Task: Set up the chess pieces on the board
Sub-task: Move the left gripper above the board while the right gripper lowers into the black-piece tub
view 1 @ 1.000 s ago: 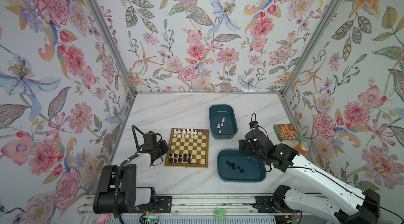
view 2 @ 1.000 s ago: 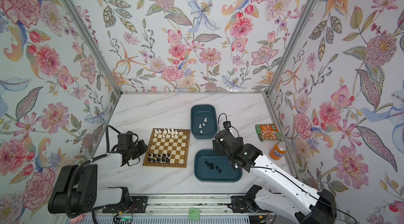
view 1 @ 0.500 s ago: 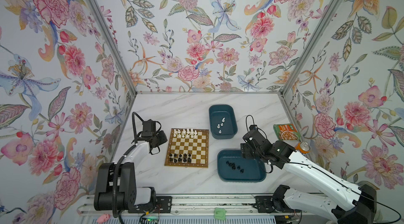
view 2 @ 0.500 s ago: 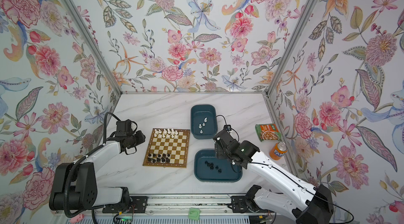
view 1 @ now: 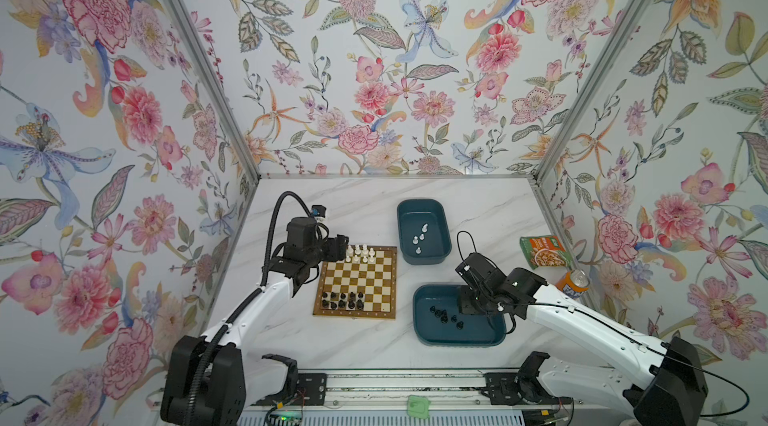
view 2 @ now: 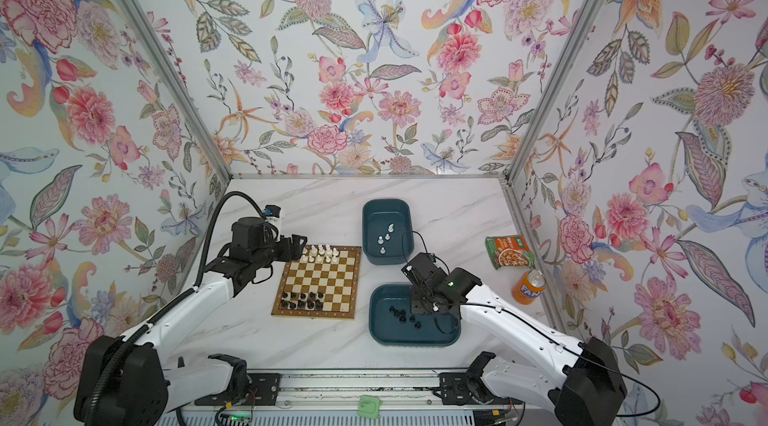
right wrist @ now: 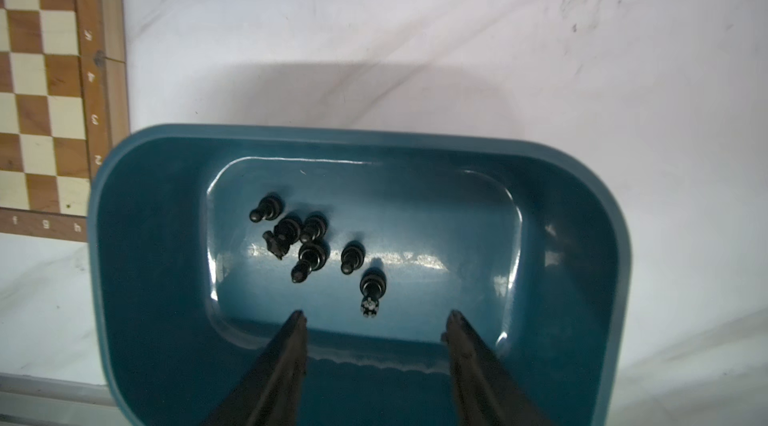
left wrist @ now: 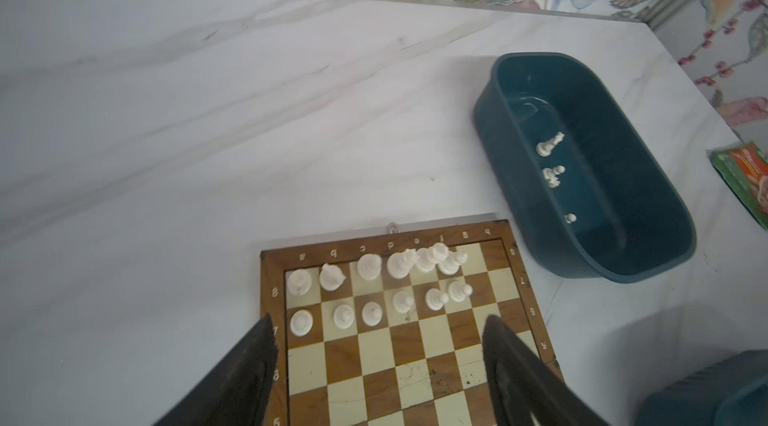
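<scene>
My left claw [left wrist: 376,324] gapes empty at the checkered wooden board's [left wrist: 415,365] eleven o'clock — right claw [right wrist: 374,315] half-spread, empty, near six glossy black pieces [right wrist: 308,261].

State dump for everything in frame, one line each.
left end effector: open, empty, at board, white end.
right end effector: open, empty, above near tub.
white pieces on board: upright, far two rows, gaps left.
black pieces on board: upright, near rows, gaps left.
far tub: holds loose white pieces.
loose black pieces: clustered in near tub, upright.
soda can: upright.
snack packet: lying flat.
</scene>
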Robot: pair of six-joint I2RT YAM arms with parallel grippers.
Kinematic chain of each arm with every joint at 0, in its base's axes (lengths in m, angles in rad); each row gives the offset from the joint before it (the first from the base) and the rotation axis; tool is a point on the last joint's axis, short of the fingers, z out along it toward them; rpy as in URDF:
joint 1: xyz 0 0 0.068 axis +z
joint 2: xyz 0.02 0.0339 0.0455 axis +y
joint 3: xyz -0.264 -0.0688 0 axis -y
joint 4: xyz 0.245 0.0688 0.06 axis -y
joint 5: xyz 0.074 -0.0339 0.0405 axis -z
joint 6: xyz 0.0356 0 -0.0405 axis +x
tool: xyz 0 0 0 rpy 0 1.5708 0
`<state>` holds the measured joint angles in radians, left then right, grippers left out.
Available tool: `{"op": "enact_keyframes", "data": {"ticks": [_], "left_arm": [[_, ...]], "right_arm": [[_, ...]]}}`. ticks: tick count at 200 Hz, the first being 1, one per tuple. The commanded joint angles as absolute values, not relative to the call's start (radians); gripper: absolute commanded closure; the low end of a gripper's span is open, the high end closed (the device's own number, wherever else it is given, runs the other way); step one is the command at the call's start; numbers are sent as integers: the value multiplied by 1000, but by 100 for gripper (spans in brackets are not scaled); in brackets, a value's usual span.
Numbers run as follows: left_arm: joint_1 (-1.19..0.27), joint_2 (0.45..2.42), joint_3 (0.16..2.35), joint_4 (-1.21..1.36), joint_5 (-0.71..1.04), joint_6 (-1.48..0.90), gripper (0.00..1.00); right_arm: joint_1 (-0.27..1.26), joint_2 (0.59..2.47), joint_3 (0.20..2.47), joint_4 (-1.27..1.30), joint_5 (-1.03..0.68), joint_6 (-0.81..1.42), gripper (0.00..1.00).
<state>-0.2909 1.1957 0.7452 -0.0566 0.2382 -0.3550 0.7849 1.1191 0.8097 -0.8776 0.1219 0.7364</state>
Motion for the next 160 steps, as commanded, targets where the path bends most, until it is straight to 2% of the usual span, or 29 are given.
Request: {"op": "enact_keyframes", "data": {"ticks": [1, 29, 63, 160], "left_arm": [[-348, 1141, 721, 60, 235, -273, 16], [-394, 1139, 722, 83, 206, -257, 14], [-481, 1167, 744, 61, 117, -195, 14], [-546, 1225, 762, 112, 107, -135, 14]], "right_arm": [[784, 1106, 778, -907, 73, 798, 49], [784, 1098, 752, -906, 60, 836, 54], [797, 1125, 737, -892, 30, 865, 66], [871, 1149, 675, -816, 49, 980, 68]]}}
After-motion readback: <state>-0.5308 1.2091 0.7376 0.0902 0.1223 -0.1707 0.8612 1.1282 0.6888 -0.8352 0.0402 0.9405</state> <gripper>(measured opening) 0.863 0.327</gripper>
